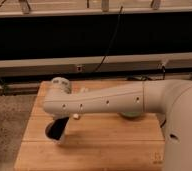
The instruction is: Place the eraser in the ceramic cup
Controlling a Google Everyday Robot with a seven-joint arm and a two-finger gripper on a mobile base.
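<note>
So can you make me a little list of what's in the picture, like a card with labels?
Table: a light wooden tabletop
Robot arm: a white arm reaching across the table from the right
Claw: the dark claw hangs under the arm's left end, low over the table's left side
Small thing: a tiny pale object just under the arm, too small to name
Under the arm: a round pale shape peeks out, mostly hidden
Behind: a dark wall with a hanging cable
</note>
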